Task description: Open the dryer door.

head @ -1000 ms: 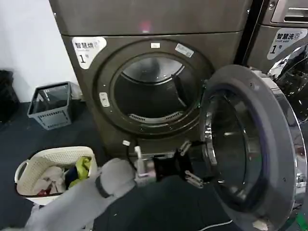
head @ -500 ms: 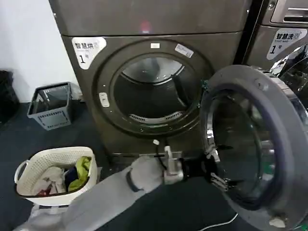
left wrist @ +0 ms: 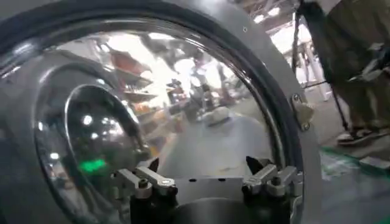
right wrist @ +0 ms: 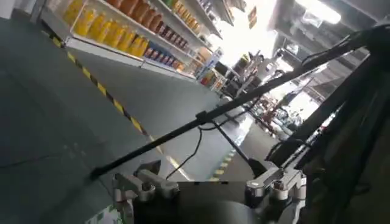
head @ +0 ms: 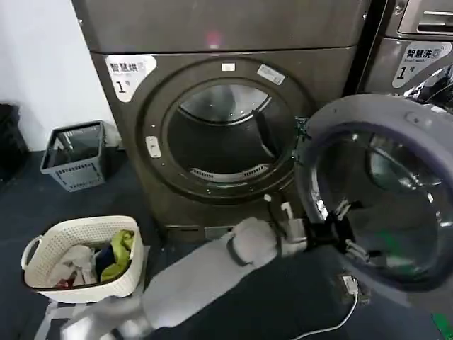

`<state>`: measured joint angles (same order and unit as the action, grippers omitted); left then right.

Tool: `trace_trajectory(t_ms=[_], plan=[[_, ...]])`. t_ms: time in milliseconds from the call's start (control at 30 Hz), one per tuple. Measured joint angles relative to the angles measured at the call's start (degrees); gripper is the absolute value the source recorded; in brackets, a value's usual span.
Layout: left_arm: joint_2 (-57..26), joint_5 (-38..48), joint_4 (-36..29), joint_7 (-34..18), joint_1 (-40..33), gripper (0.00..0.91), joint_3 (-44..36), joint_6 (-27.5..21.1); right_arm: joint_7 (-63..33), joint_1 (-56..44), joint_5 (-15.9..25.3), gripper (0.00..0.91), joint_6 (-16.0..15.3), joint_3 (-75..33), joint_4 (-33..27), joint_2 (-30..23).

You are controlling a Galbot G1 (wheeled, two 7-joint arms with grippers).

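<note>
Dryer door [head: 386,205]: matt grey plastic inner face around glossy, reflective bulging glass. Dryer body [head: 233,28] showed a smooth brushed-metal finish. Laundry basket [head: 85,258] was cream perforated plastic; left arm [head: 198,273] wore a grey cloth sleeve.

A laundry corner inside a shop: dryer [head: 219,106] and neighbouring machine [head: 414,49] standing together, stocked shelves [right wrist: 131,30] lining an aisle.

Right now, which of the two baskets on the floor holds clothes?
The white woven basket nearest the robot holds clothes. The grey basket standing against the wall, left of the dryer, looks empty.
</note>
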<state>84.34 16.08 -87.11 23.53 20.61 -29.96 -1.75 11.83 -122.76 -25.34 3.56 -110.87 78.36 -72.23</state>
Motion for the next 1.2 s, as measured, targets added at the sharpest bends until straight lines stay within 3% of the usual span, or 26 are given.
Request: trace_trajectory(t_ms=[300,667,1200], plan=[[6.34,-5.98,8.39,-3.47,-1.83,0.907,0.42,2.88,0.19,0.41,-0.21,0.907,-0.07,0.42,0.84,-0.64],[7.86,-12.19,15.67,-12.35,-3.49,0.907,1.64,1.92,0.35,0.57,-0.46,0.907,-0.07,0.72,1.71,-0.96],[7.86,-11.87,15.65,-12.78,-3.48,0.907,1.78,1.44,0.53,0.92,-0.56,0.907,-0.31,1.46,2.10,-0.87]])
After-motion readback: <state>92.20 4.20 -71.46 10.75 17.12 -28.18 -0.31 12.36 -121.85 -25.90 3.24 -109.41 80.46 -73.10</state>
